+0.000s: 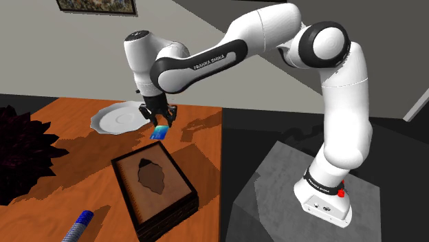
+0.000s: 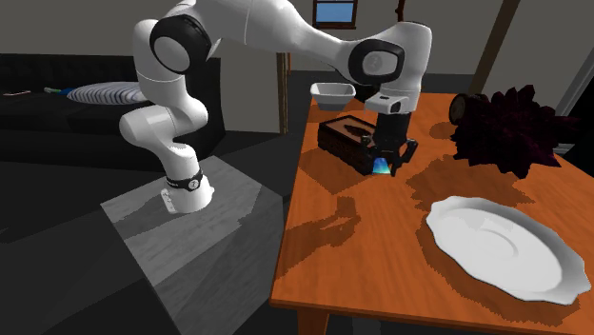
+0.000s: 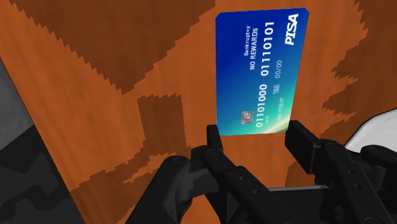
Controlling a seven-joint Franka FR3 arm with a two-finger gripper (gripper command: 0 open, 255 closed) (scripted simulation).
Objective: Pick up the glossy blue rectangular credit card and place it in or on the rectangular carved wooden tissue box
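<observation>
Hanging by one short end, the blue credit card [image 3: 257,70] sits between the two black fingers [image 3: 213,137] of the gripper [image 3: 254,133], which are closed to a medium gap and press on its long edges, so the card looks clasped, not merely straddled. In the shoulder view the card [image 1: 159,133] dangles tilted below the gripper [image 1: 158,113] and seems clear of the wooden table [image 1: 199,137], though how far it has been raised is hard to judge. The pick therefore appears done. What is left is the carry and the release: the carved wooden tissue box [image 1: 175,189] stands near, toward the shoulder view's lower edge, its top with a dark oval opening bare of any card. Beside the gripper on the far side lies a white plate [image 1: 117,120], apart from both card and box and, by my reading, not in the path.
</observation>
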